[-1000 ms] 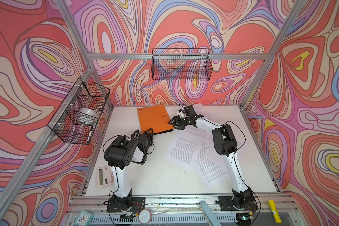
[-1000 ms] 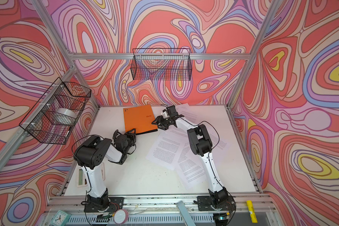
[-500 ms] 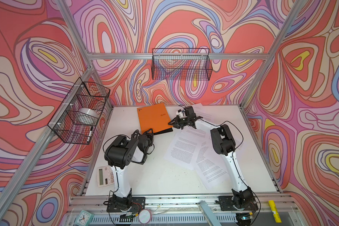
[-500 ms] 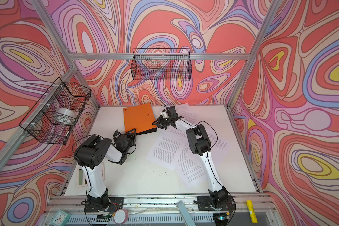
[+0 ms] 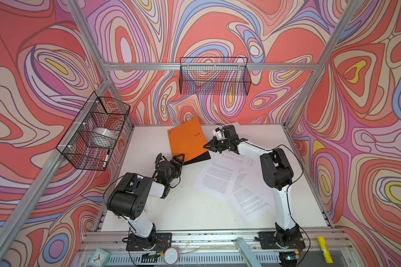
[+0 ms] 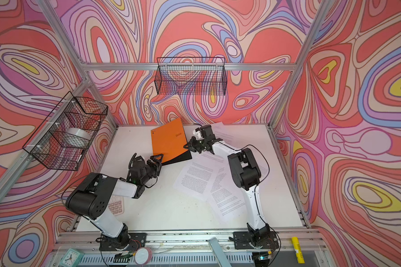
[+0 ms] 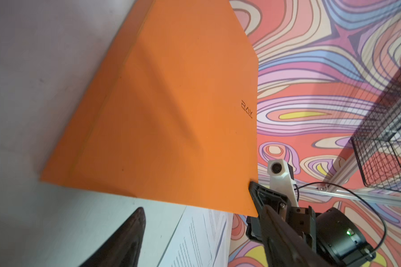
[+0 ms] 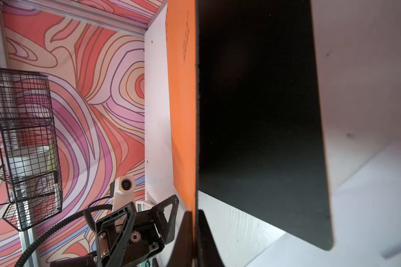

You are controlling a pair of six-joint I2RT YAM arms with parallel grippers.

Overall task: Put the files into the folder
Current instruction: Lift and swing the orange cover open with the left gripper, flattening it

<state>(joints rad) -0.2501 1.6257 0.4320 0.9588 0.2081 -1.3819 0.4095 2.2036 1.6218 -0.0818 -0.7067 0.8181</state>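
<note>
On the far left a side basket (image 5: 93,136) of black wire is hanging on the wall above the worktop's (image 5: 195,208) left edge. A calculator (image 6: 115,205) is lying under my left arm close to that edge.

My left gripper (image 8: 153,201) is standing with its jaws wide apart, carrying nothing, just beside the near left corner of the folder (image 5: 186,141). I cannot tell whether a finger is touching that corner.

The folder is sitting at the back of the worktop, a little left of the middle, below the back basket (image 5: 214,76). It is thin and flat, orange outside with a small dark logo and dots at 1 corner, and black inside. Its orange front cover is tilting up off the black back cover, which is lying flat with 1 black corner pointing toward the files (image 5: 218,178).

My right gripper (image 5: 206,148) is clamping the free edge of the orange cover near its lower corner, with both fingers pressing on the sheet.

Right of the folder the files are lying loose. They are several white sheets of dense black text, overlapping from the black corner down toward the front right under my right arm, and more paper is showing behind my right wrist.

Bare worktop is stretching across the front middle between my 2 arms, and a narrow strip is running along the right edge.
</note>
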